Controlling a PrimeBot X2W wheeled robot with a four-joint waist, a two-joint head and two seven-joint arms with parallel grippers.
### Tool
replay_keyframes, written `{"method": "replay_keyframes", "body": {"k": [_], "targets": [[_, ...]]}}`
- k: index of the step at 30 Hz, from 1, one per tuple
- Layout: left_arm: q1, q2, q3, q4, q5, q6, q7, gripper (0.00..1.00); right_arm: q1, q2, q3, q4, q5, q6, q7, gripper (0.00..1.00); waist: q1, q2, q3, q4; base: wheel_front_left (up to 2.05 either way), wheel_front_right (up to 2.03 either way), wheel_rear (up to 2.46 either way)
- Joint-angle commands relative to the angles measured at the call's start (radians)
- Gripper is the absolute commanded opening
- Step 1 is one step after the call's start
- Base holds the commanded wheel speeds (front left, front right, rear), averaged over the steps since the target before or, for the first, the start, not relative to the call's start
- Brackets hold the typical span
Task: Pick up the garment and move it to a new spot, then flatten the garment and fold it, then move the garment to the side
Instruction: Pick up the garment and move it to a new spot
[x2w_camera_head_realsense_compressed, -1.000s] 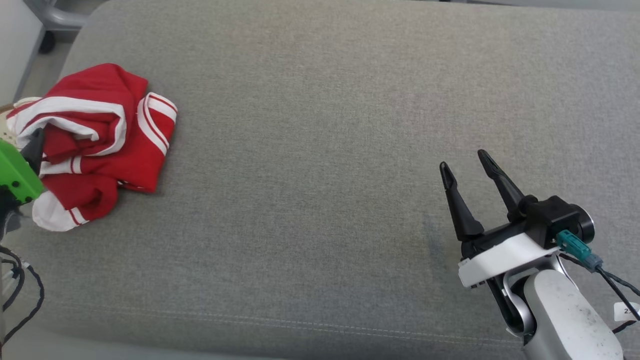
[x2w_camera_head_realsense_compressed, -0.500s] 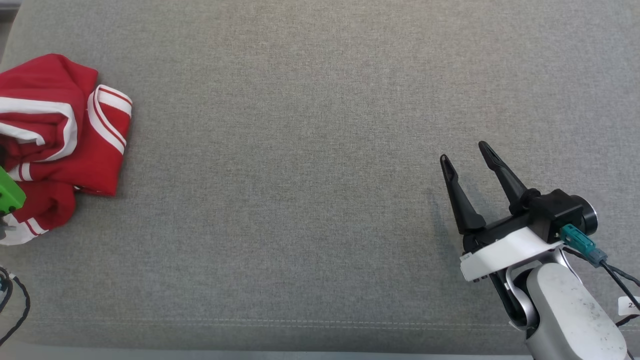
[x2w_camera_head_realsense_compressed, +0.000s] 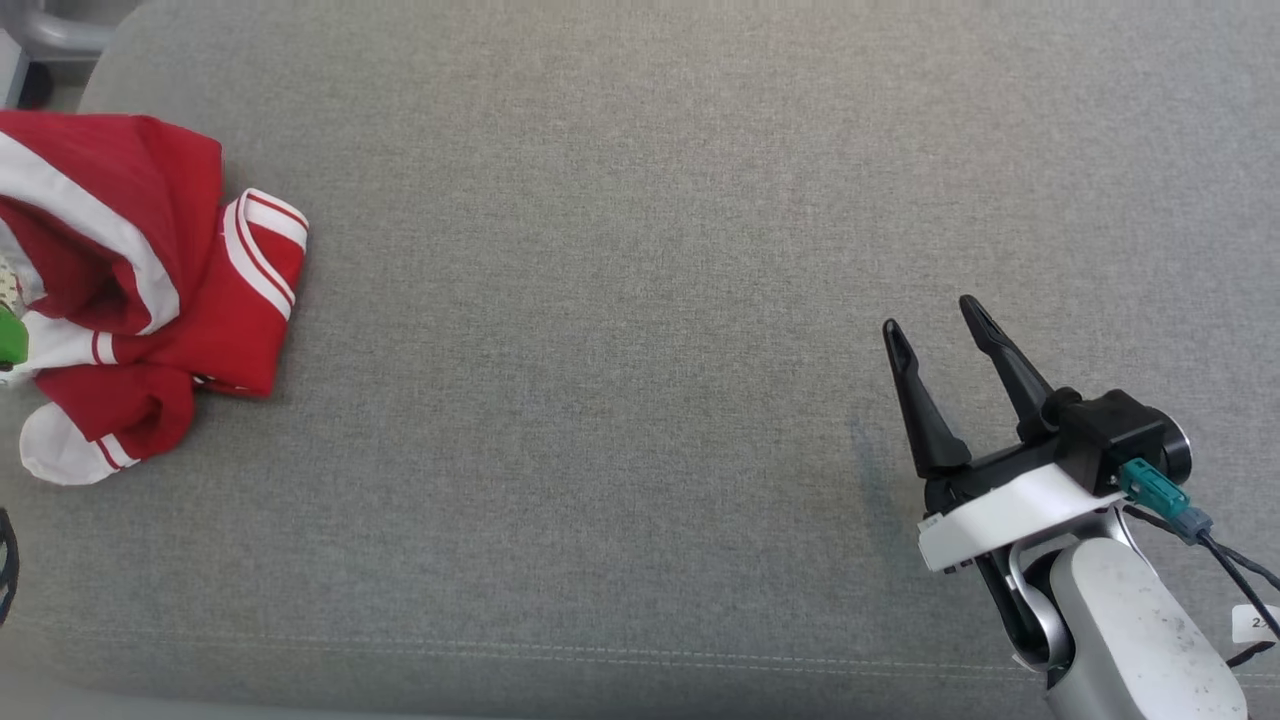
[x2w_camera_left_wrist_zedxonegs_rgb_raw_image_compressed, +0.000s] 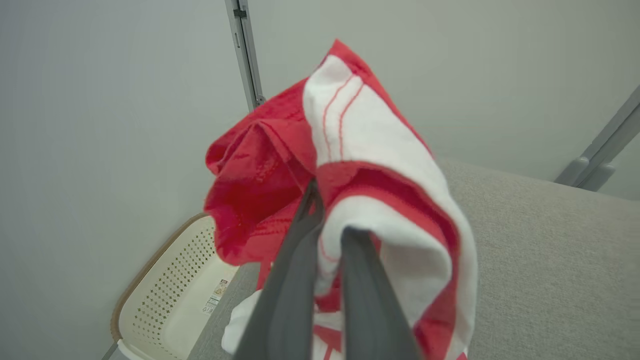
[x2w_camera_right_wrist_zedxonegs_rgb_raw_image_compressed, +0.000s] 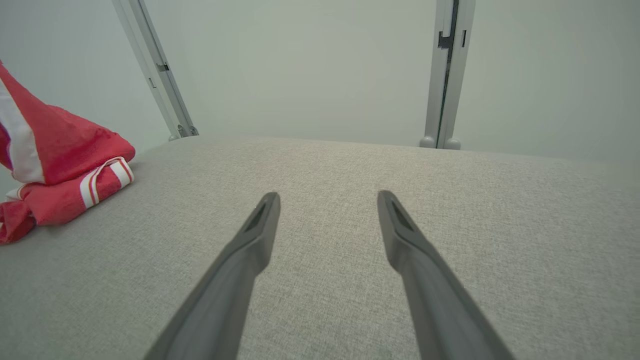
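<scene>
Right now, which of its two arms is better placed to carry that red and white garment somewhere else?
Left. The left gripper is shut on the garment, with cloth bunched around it. The right gripper hangs open over the grey surface, far from the cloth.
</scene>
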Motion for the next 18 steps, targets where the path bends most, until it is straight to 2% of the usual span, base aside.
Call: {"method": "replay_keyframes", "body": {"k": [1,8,18], "targets": [[0.024,0.002,0.007,-0.022,0.009,0.01,-0.024,0.0,0.012,0.002,-0.007,-0.001,0.007,0.0,-0.005,1.0,-0.0001,0.0,-0.023,0.004,0.0,0.0,0.0],[0.129,-0.028,0.01,-0.247,0.034,0.074,-0.109,0.0,0.04,0.023,-0.031,-0.012,0.005,0.0,-0.005,1.0,-0.0001,0.0,-0.056,0.006,0.0,0.0,0.0],[0.359,-0.076,-0.055,-0.64,0.114,0.194,-0.091,0.0,0.075,0.048,-0.043,-0.031,-0.002,0.0,-0.005,1.0,-0.0001,0.0,-0.093,-0.02,0.0,0.0,0.0]]}}
